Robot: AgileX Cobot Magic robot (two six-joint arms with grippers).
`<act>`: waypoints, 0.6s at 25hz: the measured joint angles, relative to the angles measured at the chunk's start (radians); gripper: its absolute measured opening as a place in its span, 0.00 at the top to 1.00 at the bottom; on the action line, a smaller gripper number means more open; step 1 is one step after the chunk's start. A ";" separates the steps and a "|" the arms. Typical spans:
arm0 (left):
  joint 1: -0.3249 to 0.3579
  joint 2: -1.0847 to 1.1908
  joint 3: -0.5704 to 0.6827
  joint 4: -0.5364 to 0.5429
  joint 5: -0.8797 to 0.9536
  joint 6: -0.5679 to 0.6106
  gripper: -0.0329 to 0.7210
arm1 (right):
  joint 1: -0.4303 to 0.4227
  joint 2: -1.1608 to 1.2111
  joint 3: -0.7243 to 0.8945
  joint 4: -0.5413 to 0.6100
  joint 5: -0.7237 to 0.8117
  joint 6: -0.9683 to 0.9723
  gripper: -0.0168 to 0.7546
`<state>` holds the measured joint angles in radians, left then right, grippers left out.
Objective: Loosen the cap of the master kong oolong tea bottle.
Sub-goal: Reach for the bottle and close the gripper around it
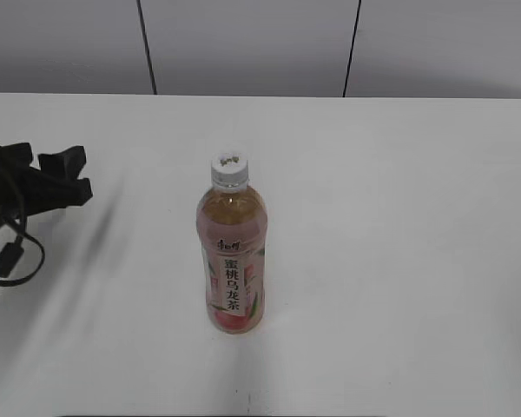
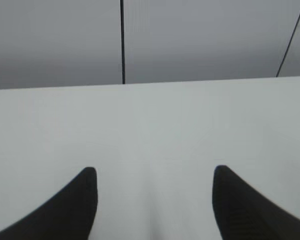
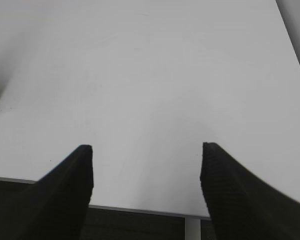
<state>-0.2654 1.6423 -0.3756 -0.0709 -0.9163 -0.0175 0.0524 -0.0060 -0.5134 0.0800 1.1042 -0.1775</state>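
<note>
Exterior view: the bottle [image 1: 231, 256] stands upright near the middle of the white bench [image 1: 399, 217], label strip facing the camera, with its cap [image 1: 229, 168] seated on the neck. Nothing touches it. Standing free and central, it looks set so that either arm can reach it, one to steady the body and one to turn the cap. The left pincer [image 1: 76, 174] shows at the left edge, well apart from the bottle, its dark fingers pointing toward the middle with a gap between them. A black cable [image 1: 9, 252] loops below it. The right arm is not in this view.

Left wrist view: the left pincer [image 2: 155, 200] has its two fingertips spread, bare bench between them and a grey wall [image 2: 190, 40] beyond. The bottle is out of this view, so the pincer seems aimed past it rather than at it.

Right wrist view: the right pincer [image 3: 146, 180] also stands apart and holds nothing, hanging over the bench near its front edge. A sliver of pink at the far left border may be the bottle; too little shows to be sure.

The loosening has not begun, by my judgement; both arms must first approach.
</note>
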 joint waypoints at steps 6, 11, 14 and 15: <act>-0.001 0.222 -0.001 0.052 -0.251 -0.020 0.36 | 0.000 0.000 0.000 0.000 0.000 0.000 0.32; -0.001 0.337 -0.001 0.063 -0.278 -0.020 0.38 | 0.000 0.000 0.000 0.000 0.000 0.000 0.32; -0.001 0.349 -0.001 0.087 -0.281 -0.020 0.40 | 0.000 0.000 0.000 0.000 0.000 0.000 0.32; -0.001 0.349 -0.002 0.097 -0.285 -0.020 0.40 | 0.000 0.000 0.000 0.000 0.000 0.000 0.32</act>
<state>-0.2664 1.9914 -0.3774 0.0264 -1.2016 -0.0375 0.0524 -0.0060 -0.5134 0.0800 1.1042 -0.1775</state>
